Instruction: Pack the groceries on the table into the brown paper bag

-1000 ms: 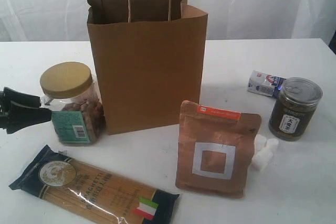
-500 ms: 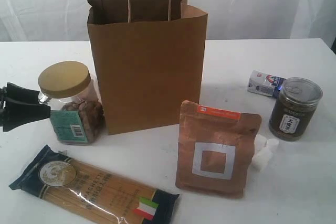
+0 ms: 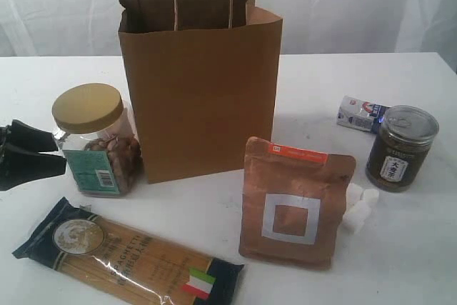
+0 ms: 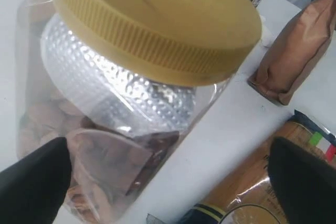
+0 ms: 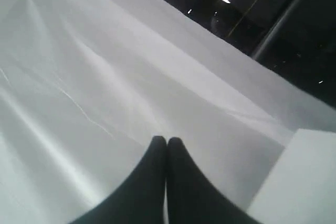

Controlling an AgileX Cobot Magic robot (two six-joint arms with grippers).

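From the exterior view only the parted tips of the left gripper (image 3: 57, 150) showed, just beside the tan-lidded nut jar (image 3: 96, 141) on the table (image 3: 321, 83). The left wrist view showed its fingers (image 4: 31, 182) spread wide and holding nothing, the jar close ahead, with the spaghetti packet (image 3: 128, 256) and copper pouch (image 3: 294, 201) beyond. The right gripper (image 5: 167, 153), seen only in its own wrist view, was pressed closed and empty against white cloth (image 5: 105, 77). The brown paper bag (image 3: 203, 98) stood upright just beside the jar, well apart from the dark jar (image 3: 401, 148), small carton (image 3: 360, 113) and marshmallows (image 3: 359, 208).
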